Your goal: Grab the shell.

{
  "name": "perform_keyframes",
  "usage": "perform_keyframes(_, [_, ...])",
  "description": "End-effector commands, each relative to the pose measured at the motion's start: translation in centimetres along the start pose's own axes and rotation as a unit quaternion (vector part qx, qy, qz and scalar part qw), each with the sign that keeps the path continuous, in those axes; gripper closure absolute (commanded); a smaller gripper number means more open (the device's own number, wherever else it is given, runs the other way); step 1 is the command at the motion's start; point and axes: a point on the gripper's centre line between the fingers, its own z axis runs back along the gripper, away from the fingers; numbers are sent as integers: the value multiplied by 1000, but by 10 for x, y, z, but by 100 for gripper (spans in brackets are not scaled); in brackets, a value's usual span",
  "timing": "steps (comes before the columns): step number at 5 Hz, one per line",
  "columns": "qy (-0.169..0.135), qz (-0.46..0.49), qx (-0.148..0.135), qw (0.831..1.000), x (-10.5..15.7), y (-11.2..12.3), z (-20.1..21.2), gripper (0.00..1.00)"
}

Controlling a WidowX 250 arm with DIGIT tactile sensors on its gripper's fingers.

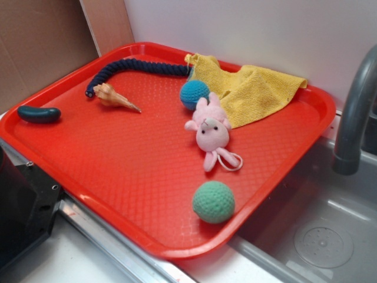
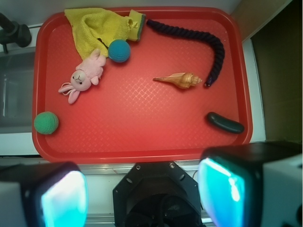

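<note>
The tan spiral shell (image 1: pixel 113 96) lies on the red tray (image 1: pixel 135 177) near its far left, its thin point aimed toward the middle; in the wrist view the shell (image 2: pixel 182 80) sits right of the tray's centre. My gripper (image 2: pixel 147 194) hangs high above the tray's near edge, over the black robot base, well apart from the shell. Its two fingers (image 2: pixel 226 189) with teal pads stand wide apart, open, with nothing between them. The gripper does not show in the exterior view.
On the tray: a dark blue rope (image 2: pixel 199 38) curling beside the shell's wide end, a dark bean-shaped piece (image 2: pixel 225 123), a yellow cloth (image 2: pixel 99 23), a blue ball (image 2: pixel 119 50), a pink bunny (image 2: pixel 84 78), a green ball (image 2: pixel 46 122). A sink and faucet (image 1: pixel 356 112) flank the tray.
</note>
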Motion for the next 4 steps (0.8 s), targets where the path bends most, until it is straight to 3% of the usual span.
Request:
perform_keyframes(1, [0,0,0,1000,0,0,0,0])
perform_keyframes(2, [36,131,-24,990,18,46,-51,0])
perform_keyframes(3, [14,254,-53,966,53,63,-87,0])
perform_keyframes(4, [-15,369,-30,929,67,77,-111,0])
